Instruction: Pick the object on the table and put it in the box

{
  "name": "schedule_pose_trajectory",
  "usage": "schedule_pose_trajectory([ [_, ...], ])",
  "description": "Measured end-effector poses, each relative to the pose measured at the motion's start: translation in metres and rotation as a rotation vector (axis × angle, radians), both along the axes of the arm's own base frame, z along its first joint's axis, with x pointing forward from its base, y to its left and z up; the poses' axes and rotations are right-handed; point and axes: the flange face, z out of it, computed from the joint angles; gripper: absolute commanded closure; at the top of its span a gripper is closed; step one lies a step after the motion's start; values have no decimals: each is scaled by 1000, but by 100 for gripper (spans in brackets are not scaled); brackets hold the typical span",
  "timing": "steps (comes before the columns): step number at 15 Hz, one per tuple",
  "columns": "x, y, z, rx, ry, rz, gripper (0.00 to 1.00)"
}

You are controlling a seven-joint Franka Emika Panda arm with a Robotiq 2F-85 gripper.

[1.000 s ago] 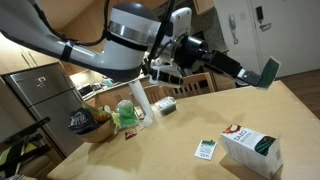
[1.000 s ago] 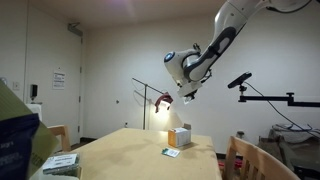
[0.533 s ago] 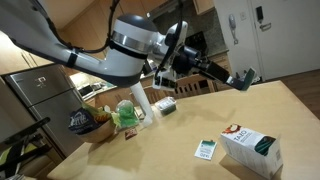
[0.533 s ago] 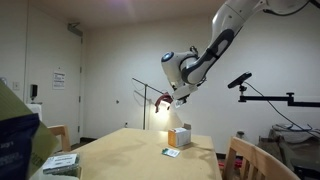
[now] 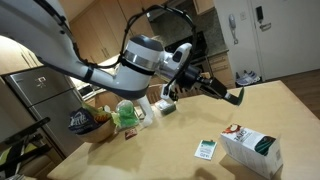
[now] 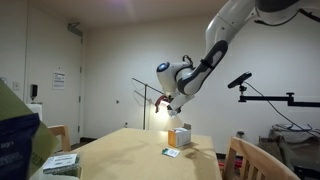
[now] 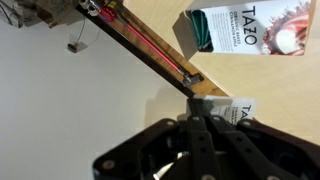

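**Claw lower and further in, fingers clenched, packet already picked**

Marks a drop and an inward swing of the claw. High over the far side of the table a second ago, now lower and nearer the middle. Same descent in both exterior views, arm bending down toward the table.

Clenched throughout, fingers pressed together. A thin packet held between them in the exterior views.

No shift of the other packet. Flat on the table, just beside the box, well apart from the claw. Same pairing from the opposite end of the table, with that packet in front of the box. In the wrist view, only part of the held one shows past the fingers. Further off lies the box, printed face toward the camera and its top open.

Reads as a carry rather than an approach: pick made, placing not begun. Calls for lining up squarely above the placing spot, then releasing the fingers. Probably little edge held on so thin a packet, so a slip or a scrape seems likely. Worth minding the box too, close enough to be nudged by spread fingers.
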Motion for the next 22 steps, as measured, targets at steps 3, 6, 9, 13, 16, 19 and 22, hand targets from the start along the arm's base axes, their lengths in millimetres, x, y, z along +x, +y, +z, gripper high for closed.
schedule_pose_trajectory([
  [3, 4, 2, -21, -1, 45, 33, 100],
  [6, 1, -6, -34, -11, 72, 30, 100],
  [9, -5, -25, -36, -33, 84, 6, 100],
  [13, -11, -43, -41, -51, 102, -13, 100],
  [16, -13, -42, -49, -52, 133, 4, 100],
  [19, -13, -39, -60, -53, 171, 30, 100],
  [22, -16, -38, -67, -62, 208, 38, 100],
])
